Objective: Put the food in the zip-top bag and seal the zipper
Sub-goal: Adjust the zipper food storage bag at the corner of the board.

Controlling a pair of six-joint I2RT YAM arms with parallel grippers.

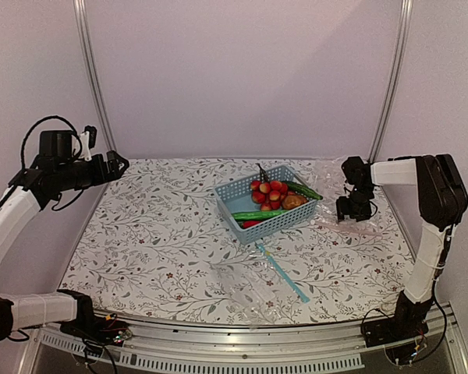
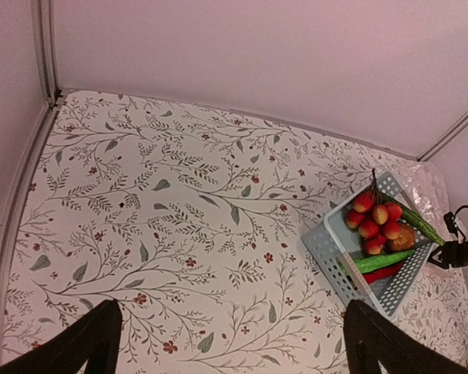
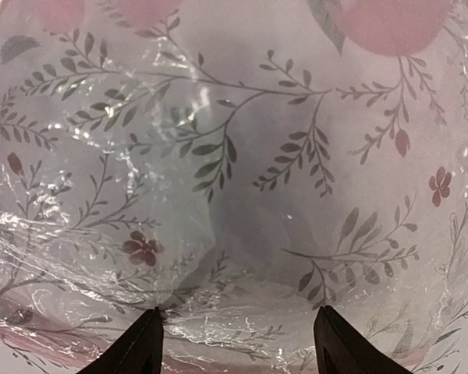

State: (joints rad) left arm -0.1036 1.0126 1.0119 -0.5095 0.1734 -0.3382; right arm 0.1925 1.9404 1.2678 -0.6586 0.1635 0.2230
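Grippers, top view: I am holding my left gripper (image 1: 118, 164) raised over the left edge of the table (image 1: 156, 234), carrying nothing. My right gripper (image 1: 351, 207) is hanging low on the right, over the zip-top bag (image 1: 327, 173). One zipper (image 1: 349, 227) is lying along that bag's near edge, just beside the gripper. One blue basket (image 1: 235, 204) is sitting mid-table, just left of the bag. It is containing one bunch of fruits (image 1: 267, 190), two green vegetables (image 1: 257, 215), one red chili (image 1: 251, 224) and one potato lump (image 1: 294, 202). One second bag (image 1: 246, 284) with a teal strip (image 1: 285, 274) is lying flat near the front edge, apart from the basket.

Left wrist view: my left fingers (image 2: 93, 343) are standing wide apart with nothing between them. The basket is showing at the right, all the food inside it. I cannot count the single fruits exactly.

Right wrist view: my right fingers (image 3: 144, 347) are standing apart, gripping nothing. Clear bag film is spreading beneath and between them. I cannot tell whether they are touching it.
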